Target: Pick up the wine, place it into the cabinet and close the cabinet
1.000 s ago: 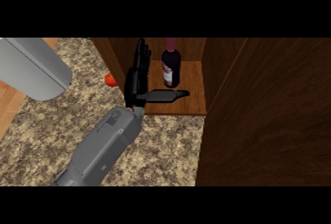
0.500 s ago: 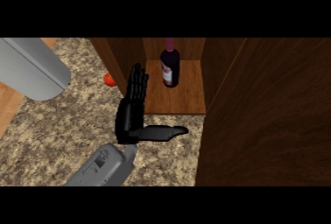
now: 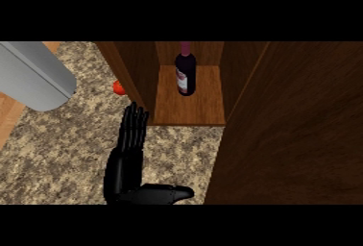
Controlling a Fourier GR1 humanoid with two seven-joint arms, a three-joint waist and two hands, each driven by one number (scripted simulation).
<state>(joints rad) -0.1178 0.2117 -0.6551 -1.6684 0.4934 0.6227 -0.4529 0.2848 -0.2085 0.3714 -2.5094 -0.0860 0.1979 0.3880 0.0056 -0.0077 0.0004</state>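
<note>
Since the wine [image 3: 185, 72] stands upright on the shelf inside the cabinet [image 3: 142, 72], toward 12 o'clock in the head view and clear of any hand, you can judge the placing as done; the step in hand is closing the cabinet.

Observation: one hand shows, at about 7 o'clock. Which arm it belongs to cannot be read from the view; I take it for the left hand [image 3: 127, 161]. Its fingers [image 3: 133, 120] are straight and point to 12 o'clock, its thumb juts toward 3 o'clock, and it holds nothing. It lies over the granite counter [image 3: 56, 149], outside the cabinet, fingertips near the front edge of the shelf. The right hand is not visible.

The dark wood panel filling 3 to 5 o'clock is probably the open door [image 3: 297, 134]; its hinge line is not visible, so check it before you commit.

Procedure, as judgement:
- Bring the flat hand to the door's far face, near its free edge, not near the hinge.
- Push with straight fingers along the door's arc; do not curl around the edge.
- Keep the thumb tucked so it does not catch the shelf lip.
- The bottle stands well back on the shelf, so the door should pass clear.

Also present: a grey cylinder [image 3: 32, 74] at 10 o'clock and a small red object [image 3: 117, 87] beside the cabinet wall; neither lies in the likely path.
</note>
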